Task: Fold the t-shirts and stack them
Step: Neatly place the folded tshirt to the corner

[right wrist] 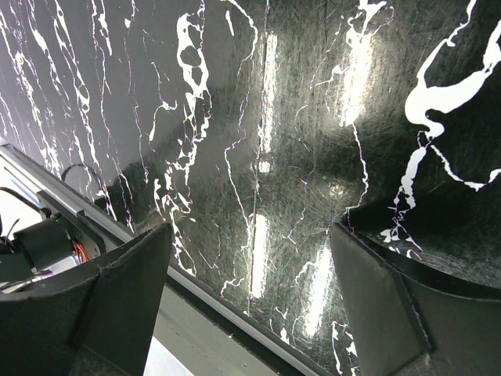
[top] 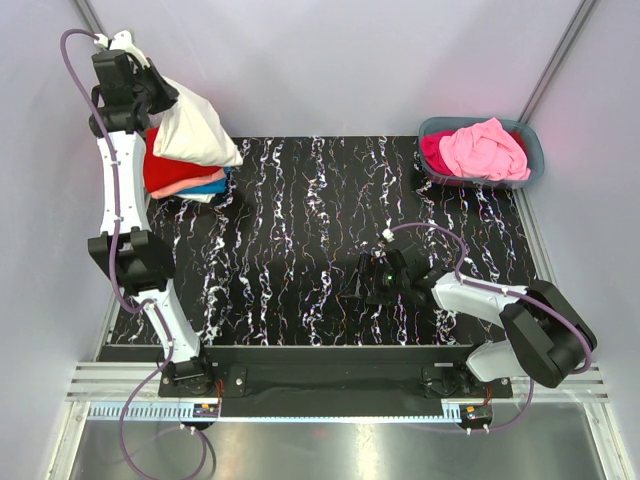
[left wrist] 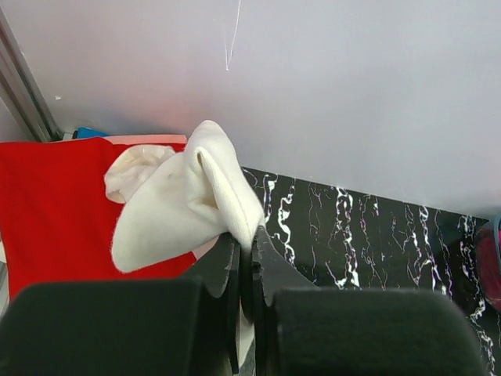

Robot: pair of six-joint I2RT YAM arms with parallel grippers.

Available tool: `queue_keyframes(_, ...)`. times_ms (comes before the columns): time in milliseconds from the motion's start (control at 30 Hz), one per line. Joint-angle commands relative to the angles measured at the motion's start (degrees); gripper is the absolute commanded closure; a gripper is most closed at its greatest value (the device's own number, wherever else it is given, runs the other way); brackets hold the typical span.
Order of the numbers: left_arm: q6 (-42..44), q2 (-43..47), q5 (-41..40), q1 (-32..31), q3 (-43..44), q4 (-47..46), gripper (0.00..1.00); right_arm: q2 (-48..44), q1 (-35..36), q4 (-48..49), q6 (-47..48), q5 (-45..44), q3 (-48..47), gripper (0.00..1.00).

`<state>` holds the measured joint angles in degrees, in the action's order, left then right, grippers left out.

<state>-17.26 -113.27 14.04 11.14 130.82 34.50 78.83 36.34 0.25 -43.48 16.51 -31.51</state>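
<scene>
My left gripper is raised at the far left, shut on a folded cream t-shirt that hangs from it above a stack of folded shirts: red on top, salmon and blue below. In the left wrist view the cream shirt is pinched between the closed jaws, with the red shirt beneath. My right gripper rests low over the table's middle, open and empty; its fingers stand wide apart above the marbled surface.
A grey-blue tub at the far right corner holds a pink shirt and a magenta one. The black marbled table has grey walls behind and rails at its sides. The table's near edge shows in the right wrist view.
</scene>
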Motion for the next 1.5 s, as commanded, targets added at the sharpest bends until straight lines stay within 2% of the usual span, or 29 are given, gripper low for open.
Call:
queue_keyframes(0, -0.7, 4.6, 2.0, 0.2, 2.5, -6.9, 1.0, -0.6, 0.6, 0.8, 1.0, -0.9, -1.5, 0.11)
queue_keyframes(167, -0.1, 2.3, 2.3, 1.3, 3.1, -8.4, 1.0, -0.7, 0.6, 0.8, 1.1, -0.9, -1.5, 0.11)
queue_keyframes(333, -0.2, -1.4, 11.1, 3.5, 4.7, -13.1, 0.96, -0.7, 0.6, 0.7, 1.1, -0.9, -1.5, 0.11)
queue_keyframes(467, -0.1, -7.6, 12.3, 6.5, 5.3, -13.8, 0.94, -0.5, 0.6, 0.7, 0.9, -0.9, -1.7, 0.11)
queue_keyframes(633, 1.6, -12.4, 9.9, 8.6, 2.1, -15.9, 0.92, -0.3, 0.6, 0.6, 0.9, -0.9, -1.8, 0.11)
queue_keyframes(933, 3.4, -21.9, 5.5, 14.7, 3.9, -15.1, 0.89, -0.1, 0.6, 0.5, 0.8, -0.9, -2.1, 0.12)
queue_keyframes(1267, 4.7, -27.5, -0.3, 18.9, 4.5, -13.1, 0.78, 0.5, 0.6, 0.5, 0.4, -0.9, -2.6, 0.13)
queue_keyframes(1400, 3.5, -27.9, -2.4, 19.5, 3.6, -11.4, 0.47, 0.8, 0.6, 0.5, 0.3, -1.0, -2.8, 0.12)
queue_keyframes(1467, 2.5, -26.7, -4.6, 19.7, 2.4, -10.2, 0.44, 0.7, 0.6, 0.5, 0.4, -0.9, -2.7, 0.13)
